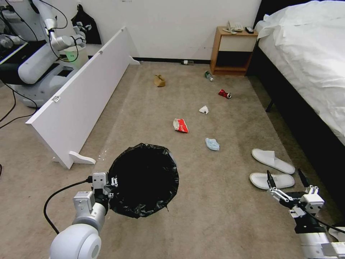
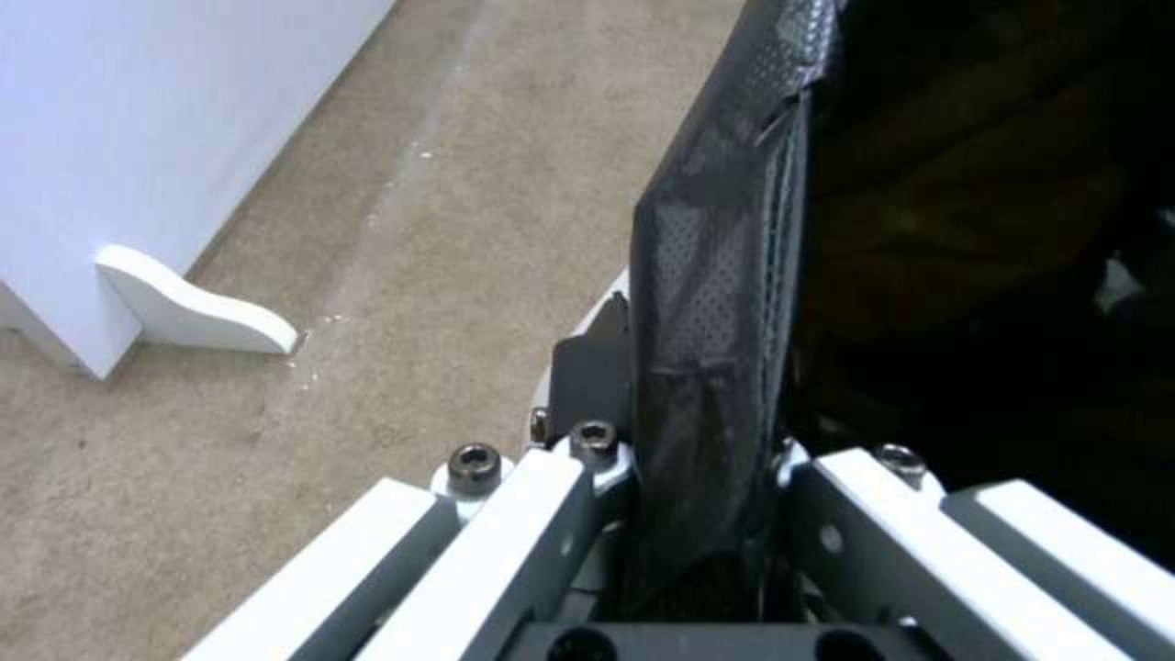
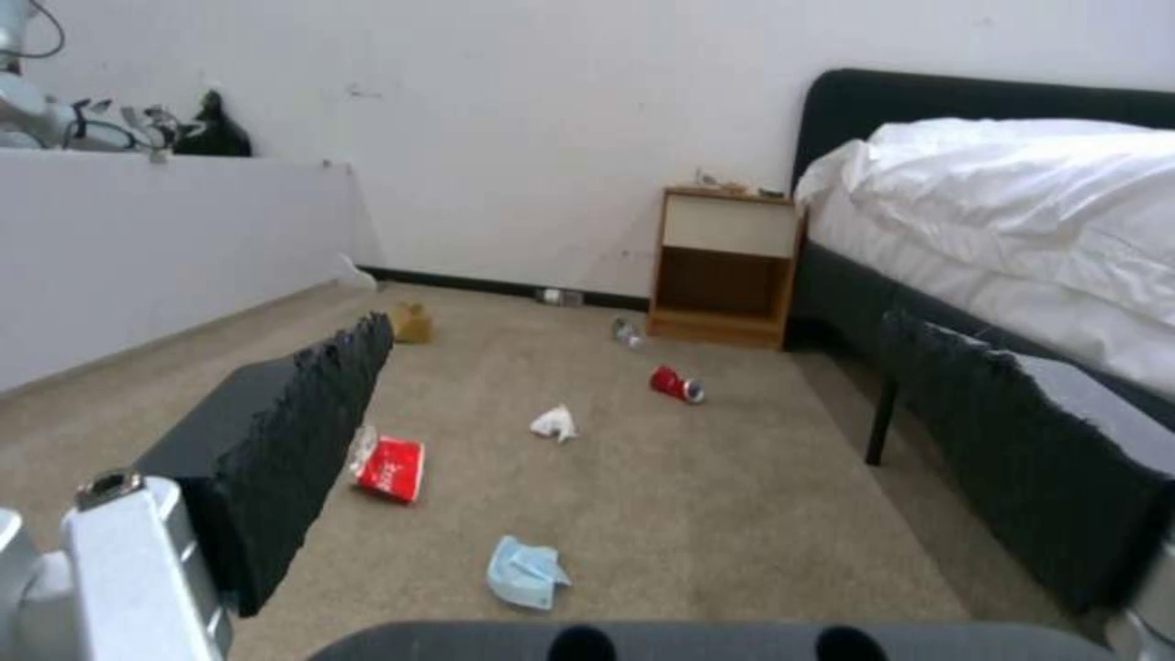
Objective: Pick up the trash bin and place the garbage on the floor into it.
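Note:
The trash bin (image 1: 143,180), lined with a black bag, is at the lower left of the head view with its mouth facing up. My left gripper (image 1: 113,182) is shut on its near-left rim; the left wrist view shows the bag-covered rim (image 2: 716,349) pinched between the fingers (image 2: 587,404). My right gripper (image 1: 285,177) hangs open well above the carpet floor (image 1: 222,201), beside two white slippers (image 1: 273,160). Garbage lies ahead: a blue mask (image 1: 212,144), red packet (image 1: 180,125), white tissue (image 1: 203,109), red can (image 1: 224,94), bottle (image 1: 208,76) and brown paper bag (image 1: 159,80).
A long white board (image 1: 82,97) stands on feet along the left, with another robot (image 1: 36,54) behind it. The bed (image 1: 309,54) runs down the right side, and a wooden nightstand (image 1: 233,50) stands against the back wall. A black cable (image 1: 57,201) trails from my left arm.

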